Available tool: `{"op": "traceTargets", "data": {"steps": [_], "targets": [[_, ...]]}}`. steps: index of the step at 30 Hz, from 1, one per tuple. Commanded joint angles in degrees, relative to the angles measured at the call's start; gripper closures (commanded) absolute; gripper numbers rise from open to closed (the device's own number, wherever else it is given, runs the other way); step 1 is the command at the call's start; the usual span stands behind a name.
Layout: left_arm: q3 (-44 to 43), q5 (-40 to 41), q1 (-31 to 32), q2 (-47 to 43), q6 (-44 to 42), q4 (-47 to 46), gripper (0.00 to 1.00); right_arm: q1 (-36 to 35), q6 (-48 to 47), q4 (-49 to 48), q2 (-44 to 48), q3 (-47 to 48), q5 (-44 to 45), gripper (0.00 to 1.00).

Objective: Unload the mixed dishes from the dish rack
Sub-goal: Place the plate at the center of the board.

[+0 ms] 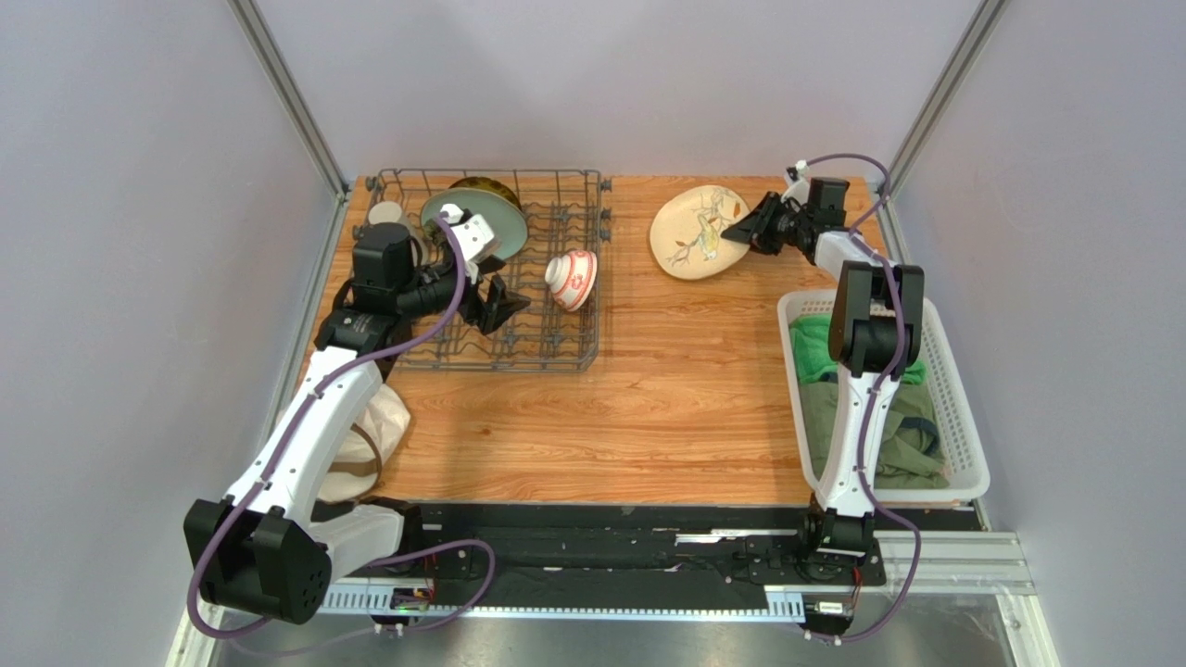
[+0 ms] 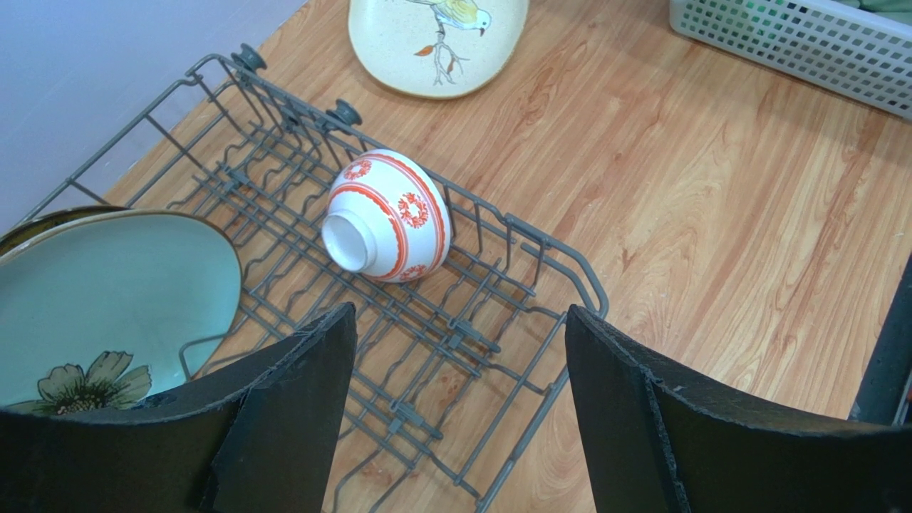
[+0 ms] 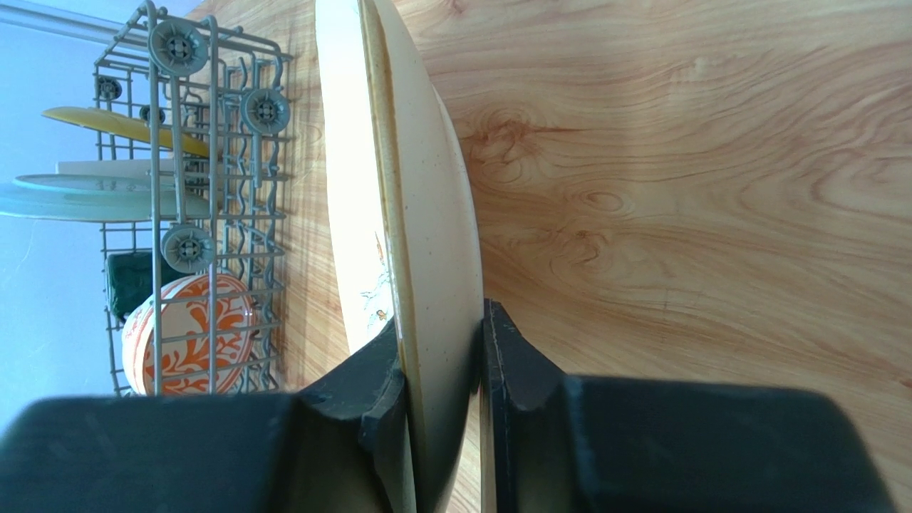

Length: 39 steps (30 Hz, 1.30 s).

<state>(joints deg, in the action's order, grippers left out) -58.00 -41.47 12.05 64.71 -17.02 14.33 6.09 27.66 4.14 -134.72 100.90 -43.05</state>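
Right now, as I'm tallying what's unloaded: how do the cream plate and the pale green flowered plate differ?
The cream plate is outside the dish rack; the pale green flowered plate sits inside it. The right gripper pinches the cream plate's rim; nothing grips the green one. The cream plate bears a bird, the green one a flower. Both are round.

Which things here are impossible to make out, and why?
Right wrist view: dark green mug, a sliver behind dish rack wires; unseen from top.
Right wrist view: cream plate, edge-on.
Top view: yellow-and-dark patterned plate, mostly behind pale green flowered plate.
Top view: beige handleless cup, partly behind the left arm.
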Motion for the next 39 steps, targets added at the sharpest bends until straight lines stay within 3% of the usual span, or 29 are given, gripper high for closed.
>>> {"op": "traceTargets", "data": {"steps": [1,8,22,32,39], "targets": [[0.16,-1.15,0.25,0.24,0.14,-1.14,0.21,0.50,2.40,-4.41,1.74,3.60,-7.05,1.00],[0.17,-1.59,0.25,0.33,0.05,-0.79,0.21,0.85,1.08,-1.77,1.03,3.51,-7.75,1.00],[0.08,-1.77,0.25,-0.02,-0.47,-0.18,0.21,1.47,-1.12,0.43,-0.90,4.13,-7.05,0.87],[-0.10,-1.59,0.25,0.51,-1.53,0.70,0.21,2.08,-3.40,3.50,-1.25,4.74,-6.52,0.61],[0.60,-1.50,0.25,0.60,-1.97,0.96,0.21,2.44,-5.07,5.17,-1.25,4.92,-5.91,0.53]]}}
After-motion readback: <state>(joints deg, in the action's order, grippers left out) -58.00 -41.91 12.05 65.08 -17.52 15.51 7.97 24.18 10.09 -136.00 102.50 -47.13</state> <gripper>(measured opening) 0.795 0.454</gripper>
